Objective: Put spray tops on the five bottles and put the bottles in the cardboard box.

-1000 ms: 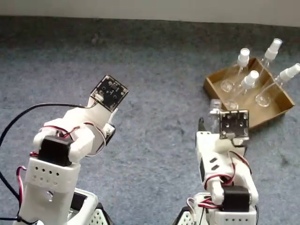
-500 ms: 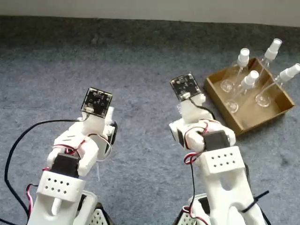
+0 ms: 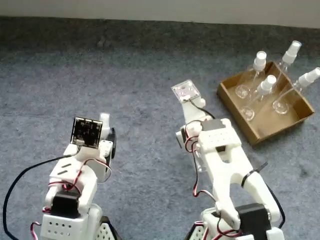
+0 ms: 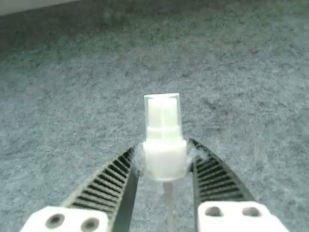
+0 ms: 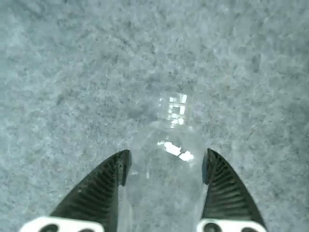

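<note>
White plastic spray top (image 4: 164,140) sat clenched in my left gripper (image 4: 163,151), clear plastic bottle (image 5: 171,140) in my right gripper (image 5: 166,154). Overhead showed four capped bottles (image 3: 257,97).

White spray top (image 4: 164,152) under a clear cap (image 4: 162,102); the bottle (image 5: 164,174) looks colourless — hard to tell against the mottled grey carpet (image 5: 72,72) — brown cardboard box (image 3: 239,116).

Counter (image 3: 100,65): covered edge to edge in grey, carpet-like fabric.
Cardboard box (image 3: 265,127): lies flat on the fabric toward the far right corner, turned askew to the counter's edges.
Left arm (image 3: 67,220), right arm (image 3: 240,220): stand side by side at the near edge, well apart.
</note>
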You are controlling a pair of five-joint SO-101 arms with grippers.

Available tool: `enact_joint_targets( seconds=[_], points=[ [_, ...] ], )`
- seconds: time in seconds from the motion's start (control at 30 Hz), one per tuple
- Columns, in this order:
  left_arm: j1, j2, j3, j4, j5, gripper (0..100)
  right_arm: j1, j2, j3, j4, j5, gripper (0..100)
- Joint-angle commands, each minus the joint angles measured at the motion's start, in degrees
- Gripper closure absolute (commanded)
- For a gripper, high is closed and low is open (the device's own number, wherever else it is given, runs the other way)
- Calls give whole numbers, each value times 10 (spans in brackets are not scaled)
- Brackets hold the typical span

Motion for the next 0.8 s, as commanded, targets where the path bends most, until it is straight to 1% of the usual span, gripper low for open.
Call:
enact_joint_targets(
  seconds=[0.0,0.23,0.47,0.63,0.7,0.77],
  points=[
    [-6,-67,3,-9,7,958,-5,12,-53,7,8,885],
    [-6,-62,6,-9,7,958,-6,58,-112,76,8,885],
    [-6,-62,7,-9,7,958,-5,116,-118,73,8,885],
    [-6,-62,7,-9,7,958,-5,124,-118,73,8,882],
    [-6,-62,7,-9,7,958,-5,123,-118,73,8,843],
    [-6,-62,7,-9,7,958,-5,123,-118,74,8,784]
  ],
)
